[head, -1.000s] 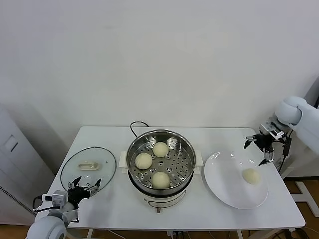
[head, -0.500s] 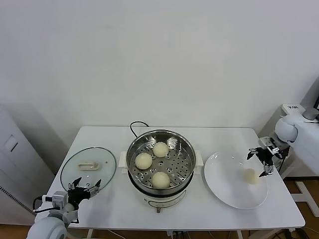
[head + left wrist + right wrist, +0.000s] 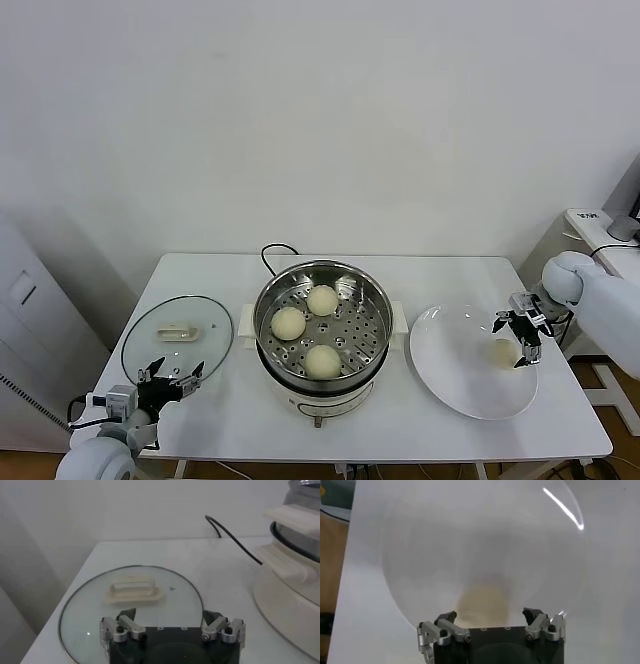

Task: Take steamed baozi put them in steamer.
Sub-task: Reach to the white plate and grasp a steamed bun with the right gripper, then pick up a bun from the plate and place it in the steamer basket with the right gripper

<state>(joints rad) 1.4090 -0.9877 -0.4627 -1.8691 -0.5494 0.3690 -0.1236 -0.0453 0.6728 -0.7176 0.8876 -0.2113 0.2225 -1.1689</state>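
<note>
Head view: three steamed baozi (image 3: 307,329) sit in the steamer (image 3: 322,335); a fourth bun (image 3: 501,351) lies on the plate (image 3: 452,376), directly beneath the right gripper (image 3: 517,340), claws spread. The left gripper (image 3: 165,381), also open, idles by the glass lid (image 3: 177,333). Right wrist view: the bun (image 3: 484,605) appears centred between the jaws, seemingly untouched.

Plate's baozi (image 3: 482,605) blurred (steamer (image 3: 295,555) edge-cropped)
</note>
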